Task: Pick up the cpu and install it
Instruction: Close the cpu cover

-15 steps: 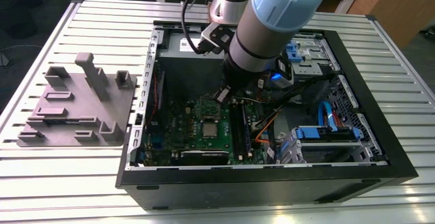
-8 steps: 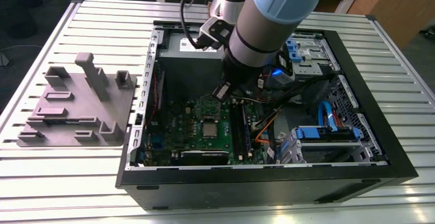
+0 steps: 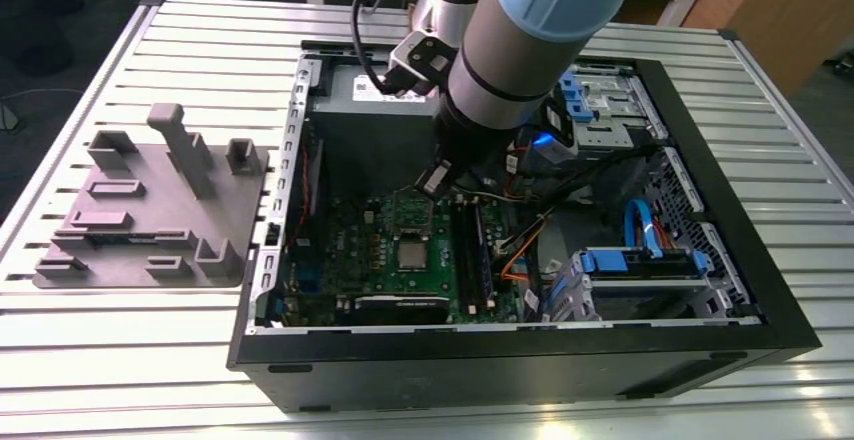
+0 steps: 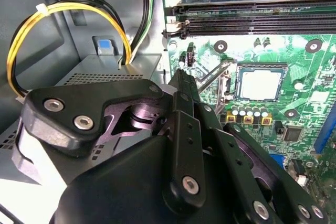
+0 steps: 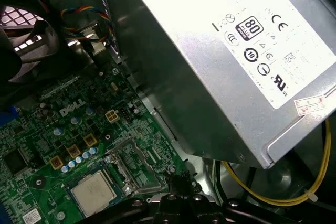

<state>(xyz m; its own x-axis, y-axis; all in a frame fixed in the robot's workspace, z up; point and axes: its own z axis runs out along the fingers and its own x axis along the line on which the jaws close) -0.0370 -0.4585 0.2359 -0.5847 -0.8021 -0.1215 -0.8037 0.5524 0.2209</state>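
The cpu [image 3: 414, 253], a small square chip with a silvery top, lies flat in its socket on the green motherboard [image 3: 380, 280] inside the open computer case. Both wrist views show the cpu [image 4: 261, 84] [image 5: 93, 192] from closer up. A metal retention frame [image 5: 134, 162] stands beside it. My gripper [image 3: 441, 182] hangs over the board's far edge, a little way from the socket. Its black fingers [image 4: 181, 85] meet at the tip with nothing between them. The gripper tip [image 5: 176, 182] also sits near the socket's corner.
The big grey power supply with a white label [image 5: 236, 51] lies close beside the gripper. Yellow cables [image 4: 31, 30] loop nearby. Memory slots [image 4: 252, 19] run past the socket. A grey plate with upright blocks [image 3: 160, 210] sits outside the case on the exterior view's left. Blue drive brackets [image 3: 641, 260] fill the right.
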